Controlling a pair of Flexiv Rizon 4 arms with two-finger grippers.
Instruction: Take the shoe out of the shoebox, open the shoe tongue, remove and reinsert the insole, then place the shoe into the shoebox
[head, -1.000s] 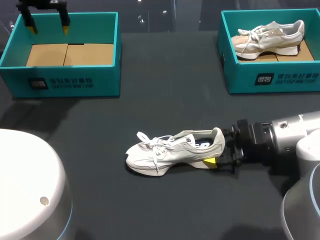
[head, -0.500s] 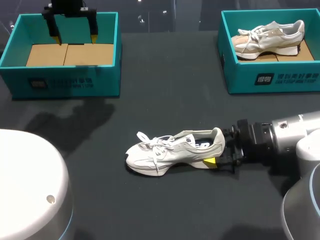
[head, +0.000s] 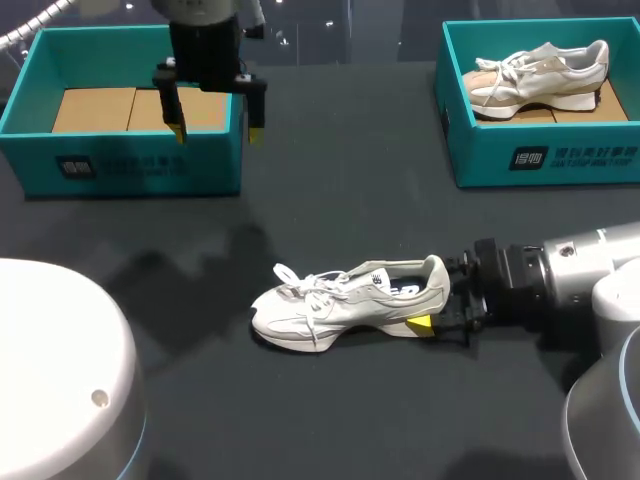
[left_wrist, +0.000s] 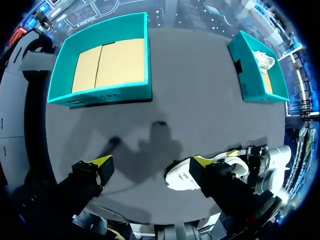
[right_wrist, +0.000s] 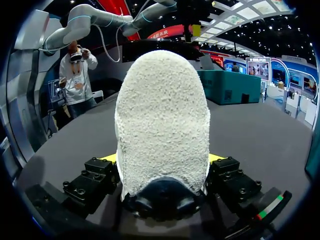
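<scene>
A pale grey sneaker (head: 345, 300) lies on its sole mid-table, toe pointing left. My right gripper (head: 436, 303) comes in from the right and is shut on its heel; in the right wrist view the fuzzy heel (right_wrist: 162, 125) fills the gap between the fingers (right_wrist: 102, 167). My left gripper (head: 213, 118) hangs open and empty over the right wall of the teal shoebox (head: 130, 165) at the back left, which holds only cardboard. From the left wrist view the open left gripper (left_wrist: 150, 165) is high above the table, the sneaker (left_wrist: 177, 180) partly behind one finger.
A second teal box (head: 560, 160) at the back right holds another pale sneaker (head: 540, 75). Dark tabletop lies between the two boxes and around the shoe. My arm's white base (head: 60, 380) fills the near left corner.
My left arm has swung right and nearer, from the left box's far left corner to over its right wall. The right gripper and the sneaker have not moved.
</scene>
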